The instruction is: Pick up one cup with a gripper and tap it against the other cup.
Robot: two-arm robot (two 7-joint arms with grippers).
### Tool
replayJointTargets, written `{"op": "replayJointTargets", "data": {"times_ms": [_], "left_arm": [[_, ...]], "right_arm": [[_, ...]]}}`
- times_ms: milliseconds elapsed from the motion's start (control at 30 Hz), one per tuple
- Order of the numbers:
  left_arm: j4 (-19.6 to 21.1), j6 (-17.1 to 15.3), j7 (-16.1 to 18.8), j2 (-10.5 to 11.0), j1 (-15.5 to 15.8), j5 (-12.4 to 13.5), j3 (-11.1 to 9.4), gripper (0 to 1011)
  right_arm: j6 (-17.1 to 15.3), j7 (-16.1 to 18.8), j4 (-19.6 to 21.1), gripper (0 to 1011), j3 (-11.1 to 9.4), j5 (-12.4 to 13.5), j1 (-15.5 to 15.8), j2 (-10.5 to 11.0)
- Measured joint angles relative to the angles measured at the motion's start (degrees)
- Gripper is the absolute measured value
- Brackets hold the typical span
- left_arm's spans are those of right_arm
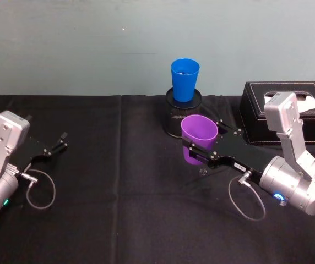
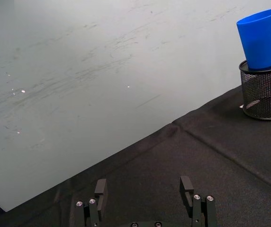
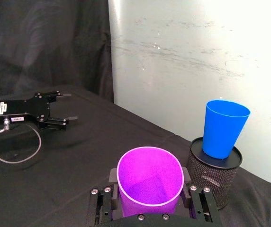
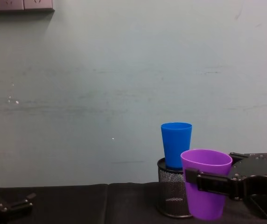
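The purple cup (image 1: 199, 133) stands upright between the jaws of my right gripper (image 1: 202, 145), which is shut on it. It sits just in front of the black mesh pen holder (image 1: 183, 114), and its rim is lower than the blue cup's. The blue cup (image 1: 185, 79) stands upright on top of that upturned holder, apart from the purple cup. In the right wrist view the purple cup (image 3: 149, 182) is close up, with the blue cup (image 3: 223, 128) beyond it. The chest view shows the purple cup (image 4: 206, 184) beside the blue cup (image 4: 176, 144). My left gripper (image 1: 59, 142) rests open at the table's left.
A black tissue box (image 1: 287, 113) with white tissue stands at the back right, close behind my right arm. A black cloth (image 1: 124, 187) covers the table, and a pale wall rises behind it. The mesh holder (image 2: 264, 92) is far from the left gripper (image 2: 143, 189).
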State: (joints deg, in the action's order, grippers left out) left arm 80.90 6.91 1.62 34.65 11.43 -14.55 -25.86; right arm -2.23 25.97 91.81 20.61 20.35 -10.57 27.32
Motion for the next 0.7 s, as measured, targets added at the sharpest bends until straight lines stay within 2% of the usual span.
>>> {"op": "replayJointTargets", "data": {"times_ms": [700], "left_arm": [[0.00, 0.00, 0.00, 0.00, 0.00, 0.00, 0.00, 1000]], "right_arm": [[0.00, 0.00, 0.00, 739, 0.00, 0.00, 0.00, 0.00]]}}
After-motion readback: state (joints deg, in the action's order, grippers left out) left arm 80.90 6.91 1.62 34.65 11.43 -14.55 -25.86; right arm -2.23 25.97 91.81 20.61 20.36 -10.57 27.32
